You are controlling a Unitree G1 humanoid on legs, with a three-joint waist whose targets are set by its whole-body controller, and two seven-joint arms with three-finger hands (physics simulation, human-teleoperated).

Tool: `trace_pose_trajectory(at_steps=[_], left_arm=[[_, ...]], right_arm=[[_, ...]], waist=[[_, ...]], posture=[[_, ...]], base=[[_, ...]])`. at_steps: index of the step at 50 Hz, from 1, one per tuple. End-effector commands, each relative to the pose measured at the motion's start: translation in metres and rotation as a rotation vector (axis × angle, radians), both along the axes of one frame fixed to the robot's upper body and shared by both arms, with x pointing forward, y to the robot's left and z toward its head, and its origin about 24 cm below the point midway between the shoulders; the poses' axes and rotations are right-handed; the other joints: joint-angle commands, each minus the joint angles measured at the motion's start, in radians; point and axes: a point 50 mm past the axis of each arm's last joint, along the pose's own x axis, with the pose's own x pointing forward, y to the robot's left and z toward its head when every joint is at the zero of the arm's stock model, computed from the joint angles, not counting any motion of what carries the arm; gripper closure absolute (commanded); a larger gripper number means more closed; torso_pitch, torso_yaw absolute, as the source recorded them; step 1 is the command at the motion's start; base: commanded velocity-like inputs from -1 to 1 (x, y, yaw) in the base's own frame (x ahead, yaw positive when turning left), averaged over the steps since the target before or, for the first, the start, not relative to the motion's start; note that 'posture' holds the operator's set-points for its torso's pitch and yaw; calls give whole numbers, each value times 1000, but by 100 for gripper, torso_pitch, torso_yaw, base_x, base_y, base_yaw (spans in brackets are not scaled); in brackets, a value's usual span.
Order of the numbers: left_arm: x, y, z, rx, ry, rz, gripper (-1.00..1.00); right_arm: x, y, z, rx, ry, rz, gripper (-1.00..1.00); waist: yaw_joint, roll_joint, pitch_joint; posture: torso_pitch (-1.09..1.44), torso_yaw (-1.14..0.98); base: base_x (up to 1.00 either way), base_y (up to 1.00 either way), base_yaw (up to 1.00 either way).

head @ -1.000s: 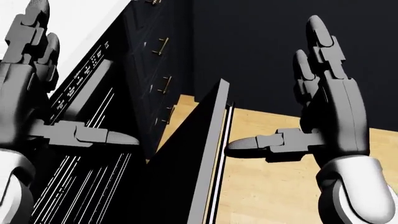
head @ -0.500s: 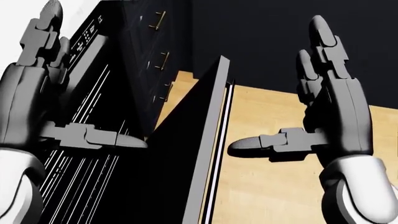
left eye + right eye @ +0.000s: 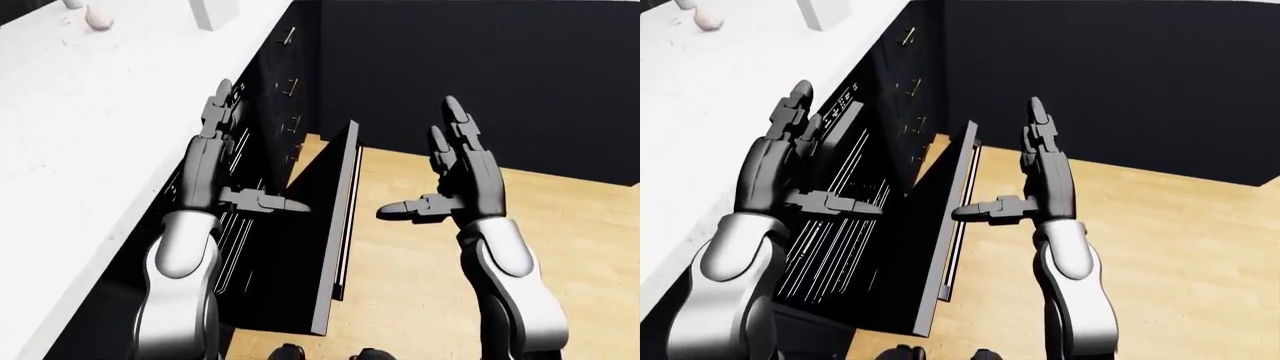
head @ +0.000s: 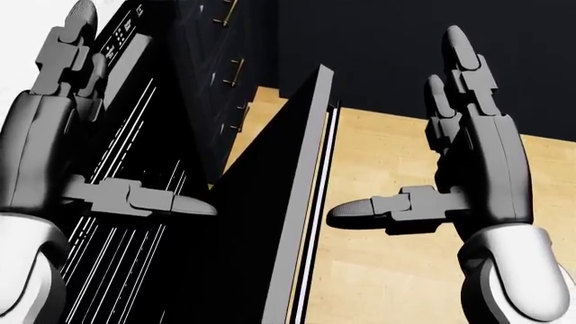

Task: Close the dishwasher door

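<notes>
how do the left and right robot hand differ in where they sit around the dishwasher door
The left robot hand hangs on the inner side of the dishwasher door, over the open dishwasher and its racks; the right robot hand hangs on the outer side, over the wooden floor. The left thumb points toward the view's right, the right thumb toward its left. Both are open with fingers straight, and neither visibly touches the door.

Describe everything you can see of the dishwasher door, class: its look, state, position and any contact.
The dishwasher door is a flat black panel with a grey edge and a thin light strip along it. It hangs partly open, tilted out from the dark cabinet front over the wooden floor. It stands between the left robot hand and the right robot hand, both open; neither visibly touches it.
</notes>
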Motion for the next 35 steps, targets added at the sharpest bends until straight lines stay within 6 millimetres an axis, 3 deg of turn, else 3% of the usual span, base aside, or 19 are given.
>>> trace_pose_trajectory(at_steps=[1,20,35], left_arm=[[-5,-1,14,4,-87,-6,-100],[-4,-2,12,7,-84,-12,-100],[-3,-3,9,9,-56,20,-100]], right_arm=[[-5,1,16,-4,-92,3,-100],[-3,2,13,-6,-87,6,-100],[-4,3,12,-7,-86,8,-100]], waist=[[0,0,-28],[1,0,-6],[2,0,-3]], posture=[[59,0],[78,0],[88,0]], base=[[0,0,0],[0,0,0],[0,0,0]])
